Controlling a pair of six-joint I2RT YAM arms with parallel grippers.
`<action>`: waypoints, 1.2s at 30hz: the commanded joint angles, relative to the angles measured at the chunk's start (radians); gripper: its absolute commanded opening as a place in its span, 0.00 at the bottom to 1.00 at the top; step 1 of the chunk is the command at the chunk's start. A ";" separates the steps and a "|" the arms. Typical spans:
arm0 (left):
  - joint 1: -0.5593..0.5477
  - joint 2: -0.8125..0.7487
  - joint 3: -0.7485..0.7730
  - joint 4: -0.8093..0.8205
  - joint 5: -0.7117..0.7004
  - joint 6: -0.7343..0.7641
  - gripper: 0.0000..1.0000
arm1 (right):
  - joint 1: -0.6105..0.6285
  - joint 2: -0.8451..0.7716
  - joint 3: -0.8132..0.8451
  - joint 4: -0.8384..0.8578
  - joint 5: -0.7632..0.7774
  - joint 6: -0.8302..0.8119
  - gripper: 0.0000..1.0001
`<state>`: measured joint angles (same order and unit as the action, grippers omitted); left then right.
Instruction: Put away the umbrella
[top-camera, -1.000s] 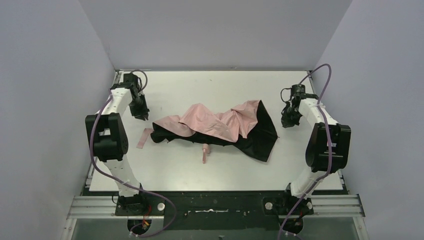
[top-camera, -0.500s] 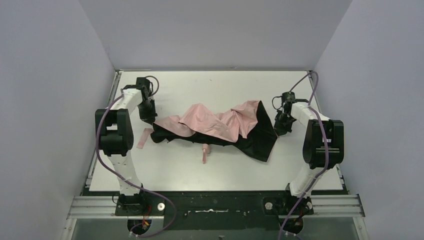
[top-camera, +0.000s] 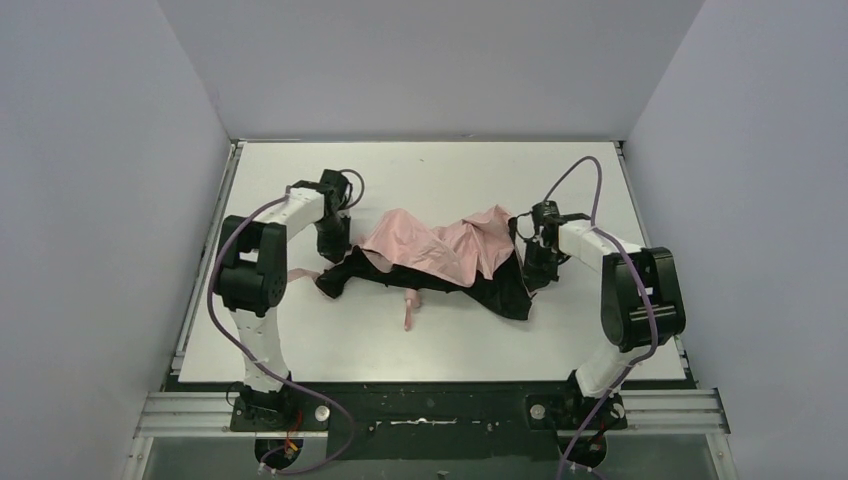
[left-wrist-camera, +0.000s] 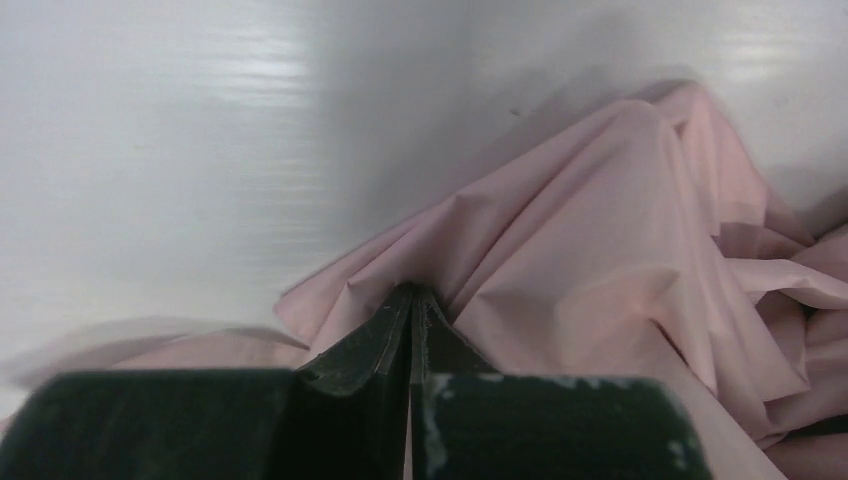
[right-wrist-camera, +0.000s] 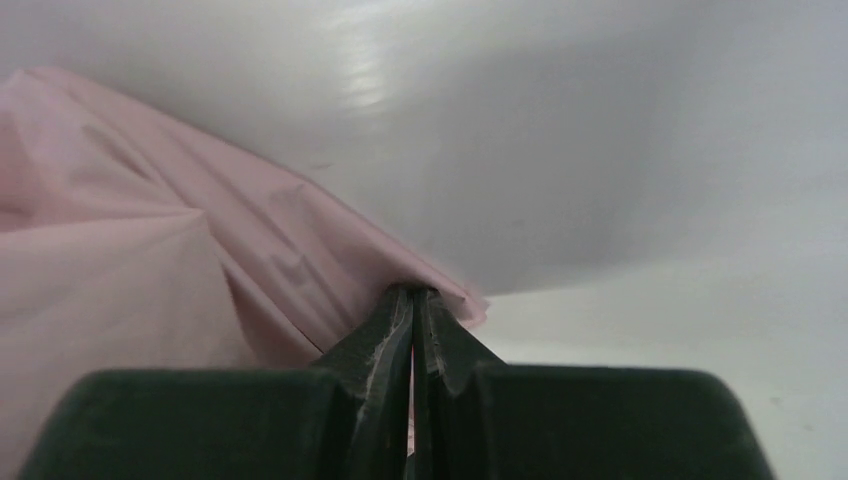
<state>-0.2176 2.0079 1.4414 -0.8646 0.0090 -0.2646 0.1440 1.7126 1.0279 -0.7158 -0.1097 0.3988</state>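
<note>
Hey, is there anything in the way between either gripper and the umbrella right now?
Nothing visible stands in the way. The left gripper is shut on the pink fabric at the left end of the umbrella, and the right gripper is shut on the fabric at its right end. Both are already in contact.

The left arm (top-camera: 258, 345) and right arm (top-camera: 605, 362) are showing white links between bulky black joint housings. A purple cable (top-camera: 210, 300) is trailing along the left arm, and a second cable (top-camera: 588, 159) along the right. Each base (top-camera: 262, 405) is looking black, with what may be a round silver bolt (top-camera: 321, 411) beside it. The left gripper (left-wrist-camera: 412, 292) and right gripper (right-wrist-camera: 413, 292) are showing dark, wedge-shaped fingers (left-wrist-camera: 350, 365) with pale scuffs.
</note>
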 joint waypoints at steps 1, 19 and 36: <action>-0.081 -0.059 -0.046 0.079 0.083 -0.047 0.00 | 0.077 -0.064 -0.032 0.062 -0.081 0.067 0.00; -0.462 -0.141 -0.140 0.439 0.244 -0.182 0.00 | 0.452 -0.111 -0.026 0.354 -0.137 0.366 0.00; -0.424 -0.075 0.126 0.250 0.206 0.008 0.11 | 0.632 -0.415 -0.216 0.329 0.095 0.456 0.21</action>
<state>-0.6968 1.9427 1.4349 -0.5949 0.1715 -0.3309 0.7628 1.4708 0.8440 -0.3805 -0.1505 0.8619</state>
